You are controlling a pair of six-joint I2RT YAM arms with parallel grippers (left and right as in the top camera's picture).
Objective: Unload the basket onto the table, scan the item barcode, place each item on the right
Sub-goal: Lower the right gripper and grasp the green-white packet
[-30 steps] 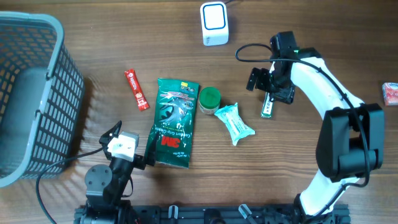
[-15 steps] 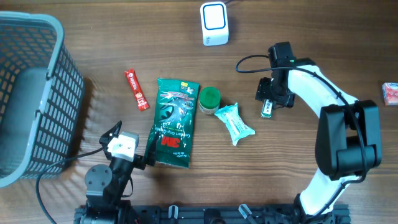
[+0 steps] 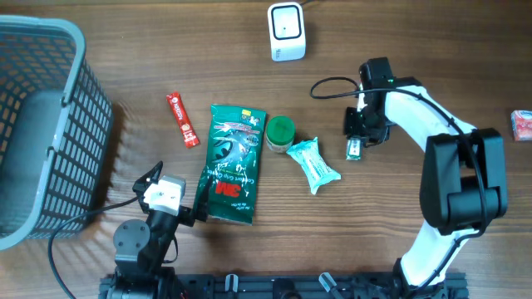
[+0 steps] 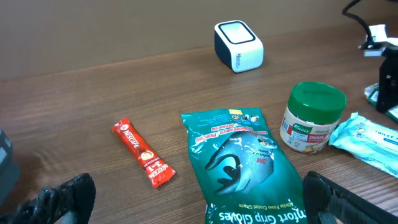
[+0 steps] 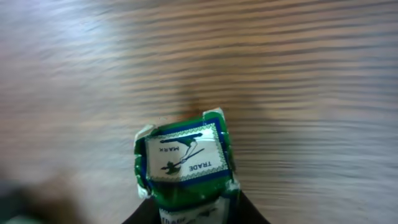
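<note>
A small green and white packet (image 5: 183,155) printed "TRADE MARK" sits between the dark fingers of my right gripper (image 5: 189,210), which is shut on its far end. From overhead the packet (image 3: 354,150) pokes out below that gripper (image 3: 360,126), right of the table's middle. The white barcode scanner (image 3: 285,31) stands at the far edge and also shows in the left wrist view (image 4: 239,46). My left gripper (image 4: 199,208) rests open at the near edge, with the bottom of the green 3M gloves pack (image 4: 244,168) in front of its fingers, untouched.
A red Nescafe sachet (image 3: 182,120), the gloves pack (image 3: 233,163), a green-lidded Knorr jar (image 3: 279,133) and a pale wipes packet (image 3: 314,164) lie mid-table. A grey basket (image 3: 41,124) fills the left side. A red item (image 3: 522,124) sits at the right edge.
My right gripper came down over the small green packet and closed from wide open onto it. The left arm has not moved.
</note>
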